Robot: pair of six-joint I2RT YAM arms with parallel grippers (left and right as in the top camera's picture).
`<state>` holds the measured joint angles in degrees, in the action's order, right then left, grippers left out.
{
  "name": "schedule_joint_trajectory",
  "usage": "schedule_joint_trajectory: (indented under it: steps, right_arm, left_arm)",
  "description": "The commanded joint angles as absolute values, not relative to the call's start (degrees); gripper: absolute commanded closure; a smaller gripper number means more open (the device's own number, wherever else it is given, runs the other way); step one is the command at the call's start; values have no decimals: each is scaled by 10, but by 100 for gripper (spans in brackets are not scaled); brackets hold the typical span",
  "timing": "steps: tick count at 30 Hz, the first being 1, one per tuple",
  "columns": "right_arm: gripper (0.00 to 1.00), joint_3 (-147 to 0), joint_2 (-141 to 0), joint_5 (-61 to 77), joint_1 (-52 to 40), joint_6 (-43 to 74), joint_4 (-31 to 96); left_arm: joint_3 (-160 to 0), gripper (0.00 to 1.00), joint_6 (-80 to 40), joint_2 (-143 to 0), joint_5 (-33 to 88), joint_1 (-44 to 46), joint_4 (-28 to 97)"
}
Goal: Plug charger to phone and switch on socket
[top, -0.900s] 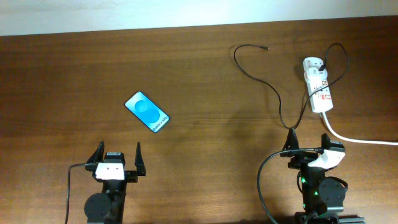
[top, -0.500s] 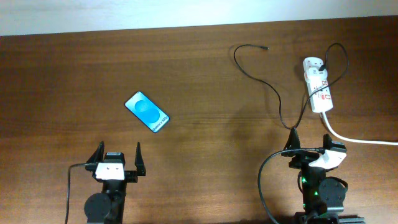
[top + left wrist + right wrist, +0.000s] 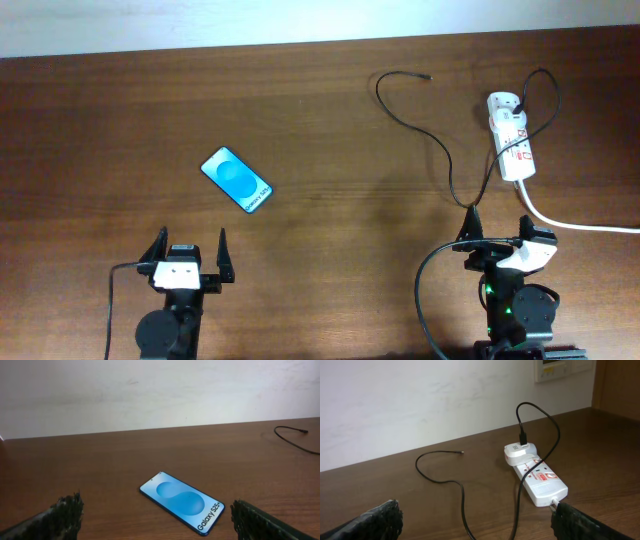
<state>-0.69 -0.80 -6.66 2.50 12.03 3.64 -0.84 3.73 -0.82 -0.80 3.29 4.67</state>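
Observation:
The phone point(image 3: 236, 180) lies flat on the table at left centre, blue screen up; it also shows in the left wrist view point(image 3: 182, 502). The socket point(image 3: 511, 137) lies at the far right with the white adapter point(image 3: 502, 103) plugged into its far end. The black charger cable point(image 3: 440, 150) loops left from it, its plug tip point(image 3: 428, 75) lying free on the table. In the right wrist view I see the socket point(image 3: 540, 480), the adapter point(image 3: 519, 452) and the plug tip point(image 3: 462, 452). My left gripper point(image 3: 188, 257) is open and empty, nearer than the phone. My right gripper point(image 3: 497, 232) is open and empty, nearer than the socket.
The thick white power cord point(image 3: 580, 224) runs from the socket's near end off the right edge. The table's far edge meets a white wall point(image 3: 300, 20). A wall panel point(image 3: 565, 367) hangs behind the socket.

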Motion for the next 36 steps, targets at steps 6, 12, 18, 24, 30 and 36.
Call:
schedule_joint_trajectory:
  steps: [6, 12, 18, 24, 30, 36]
  right_arm:
    - [2, -3, -5, -82, 20, 120, 39]
    - [2, -3, -5, -82, 20, 120, 39]
    - [2, -3, -5, -82, 20, 120, 39]
    - [2, -3, -5, -82, 20, 120, 39]
    - [2, -3, -5, -82, 20, 120, 39]
    - [1, -3, -5, -82, 20, 120, 39]
  left_arm:
    - [-5, 1, 48, -4, -2, 30, 48]
    - [-5, 1, 48, -4, -2, 30, 48]
    - [-5, 1, 48, -4, -2, 30, 48]
    - [-5, 1, 48, -4, -2, 30, 48]
    - [-5, 1, 48, -4, -10, 30, 44]
    - [-33, 1, 43, -4, -10, 30, 11]
